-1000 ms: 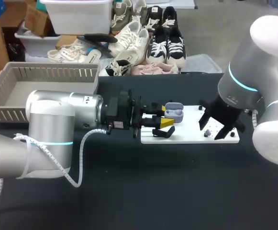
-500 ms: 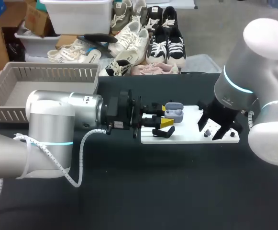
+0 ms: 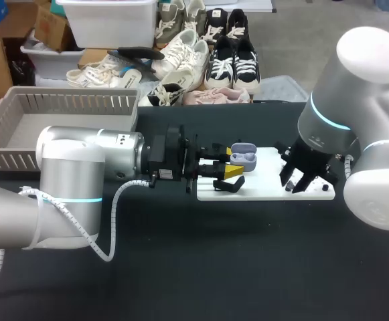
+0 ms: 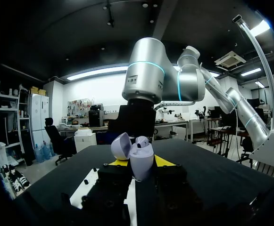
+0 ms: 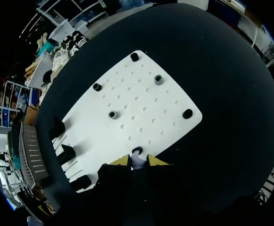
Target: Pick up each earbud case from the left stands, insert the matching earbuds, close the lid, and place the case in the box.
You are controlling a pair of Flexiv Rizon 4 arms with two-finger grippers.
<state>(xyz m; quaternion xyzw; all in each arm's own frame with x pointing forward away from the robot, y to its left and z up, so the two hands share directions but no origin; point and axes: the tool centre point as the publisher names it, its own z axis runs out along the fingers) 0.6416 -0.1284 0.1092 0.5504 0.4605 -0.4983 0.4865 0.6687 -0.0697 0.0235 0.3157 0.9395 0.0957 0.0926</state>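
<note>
A lavender earbud case (image 3: 244,157) with its lid up is held over the left end of the white board (image 3: 264,190). My left gripper (image 3: 229,171) is shut on it. In the left wrist view the open case (image 4: 137,155) stands between the yellow tips of my left gripper (image 4: 139,164), one earbud showing inside. My right gripper (image 3: 302,179) is down on the board's right part. In the right wrist view my right gripper (image 5: 137,161) has its tips pressed against a small pale earbud (image 5: 137,160) at a black socket (image 5: 137,150).
A grey slatted basket (image 3: 20,130) stands at the table's back left. Black stands (image 3: 229,184) rise from the board's left end. Small black pegs (image 5: 112,114) dot the board (image 5: 141,108). Dark tabletop (image 3: 234,261) spreads in front.
My right gripper's fingers have drawn together around the earbud and the arm has shifted slightly left over the board. The left arm and the case have not moved.
</note>
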